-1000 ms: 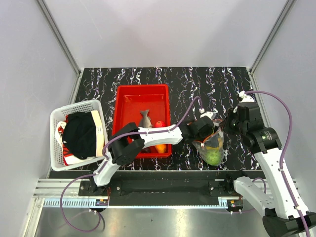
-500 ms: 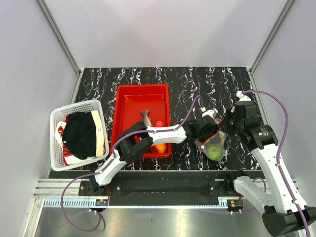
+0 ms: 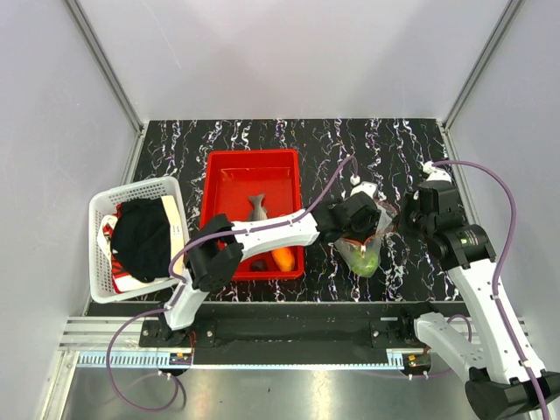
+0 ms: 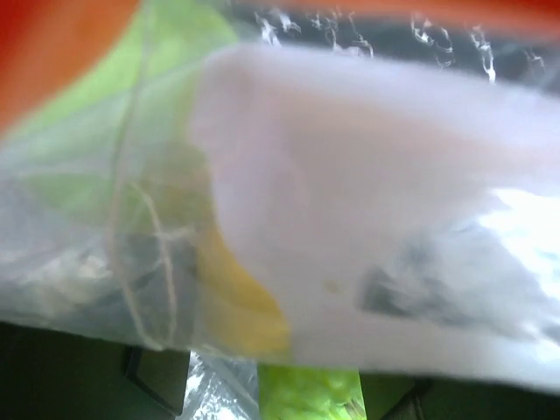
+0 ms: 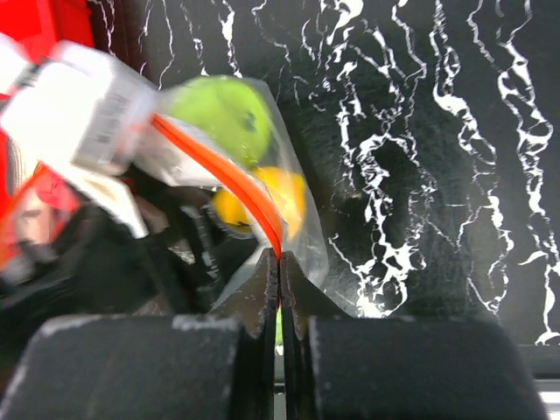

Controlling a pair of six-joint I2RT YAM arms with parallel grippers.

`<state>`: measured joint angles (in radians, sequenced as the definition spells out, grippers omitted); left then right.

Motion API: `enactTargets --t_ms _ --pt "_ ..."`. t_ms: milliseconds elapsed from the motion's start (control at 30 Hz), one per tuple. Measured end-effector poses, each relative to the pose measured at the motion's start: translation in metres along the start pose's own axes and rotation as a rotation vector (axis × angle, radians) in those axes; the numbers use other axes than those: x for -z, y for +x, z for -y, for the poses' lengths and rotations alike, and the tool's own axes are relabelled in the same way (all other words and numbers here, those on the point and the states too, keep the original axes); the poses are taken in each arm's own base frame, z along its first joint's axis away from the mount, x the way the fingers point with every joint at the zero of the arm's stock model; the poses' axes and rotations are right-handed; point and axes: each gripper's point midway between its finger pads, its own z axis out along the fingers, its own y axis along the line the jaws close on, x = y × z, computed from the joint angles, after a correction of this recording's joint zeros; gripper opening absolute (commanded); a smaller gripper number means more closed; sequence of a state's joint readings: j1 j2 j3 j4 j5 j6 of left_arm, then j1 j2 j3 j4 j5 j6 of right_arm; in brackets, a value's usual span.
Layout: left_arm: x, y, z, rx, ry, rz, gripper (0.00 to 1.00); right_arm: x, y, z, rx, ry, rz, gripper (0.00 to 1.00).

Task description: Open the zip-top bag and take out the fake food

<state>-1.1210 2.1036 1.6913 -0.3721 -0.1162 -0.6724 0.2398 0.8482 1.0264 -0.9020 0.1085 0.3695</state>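
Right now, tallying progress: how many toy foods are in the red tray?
2 clearly in the red tray: a grey fish centred, an orange piece at the near edge. A dark bit beside it may be a third; the left arm may hide more.

Marbled table (image 3: 350, 140) (black): red tray (image 3: 249, 155), basket (image 3: 136, 189)

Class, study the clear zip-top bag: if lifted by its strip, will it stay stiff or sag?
Probably floppy: the bag is thin, crinkled film, its zip strip pinched in the right gripper. Likely weighted low, since the green fruit and yellow fruit bulge inside. They may roll about and shift its balance.
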Motion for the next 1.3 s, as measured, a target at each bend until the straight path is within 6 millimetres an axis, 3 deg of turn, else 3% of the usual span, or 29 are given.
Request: enactTargets --t_ms 133,267,467,633,767,900,1000,1100,1300 --pt "0.016 -0.018 0.008 -0.051 -0.044 0.04 0.0 0.006 -0.006 0.005 0.007 0.018 0.038 0.0" --pt "0.031 -0.015 0.004 -0.11 -0.097 0.04 0.0 0.015 -0.019 0.002 0.006 0.007 0.082 0.0" --pt "0.036 -0.008 -0.01 -0.196 -0.157 0.015 0.0 0.024 -0.032 -0.001 0.012 0.0 0.123 0.0" --pt "0.047 -0.01 -0.002 -0.219 -0.106 0.002 0.0 0.023 -0.032 0.0 0.015 0.004 0.118 0.0" --pt "0.075 -0.028 0.014 -0.225 -0.04 0.042 0.0 0.022 -0.031 0.0 0.016 0.006 0.115 0.0" --pt "0.122 -0.06 0.035 -0.236 0.05 0.141 0.0 0.019 -0.026 -0.002 0.017 -0.006 0.098 0.0" --pt "0.147 -0.081 0.049 -0.238 0.111 0.217 0.0 0.021 -0.027 -0.018 0.017 -0.084 0.098 0.0" --pt "0.157 -0.093 0.053 -0.222 0.165 0.261 0.0 0.025 -0.032 -0.029 0.01 -0.142 0.123 0.0" --pt "0.154 -0.098 0.046 -0.185 0.219 0.248 0.0 0.032 -0.039 -0.031 0.004 -0.158 0.153 0.0"
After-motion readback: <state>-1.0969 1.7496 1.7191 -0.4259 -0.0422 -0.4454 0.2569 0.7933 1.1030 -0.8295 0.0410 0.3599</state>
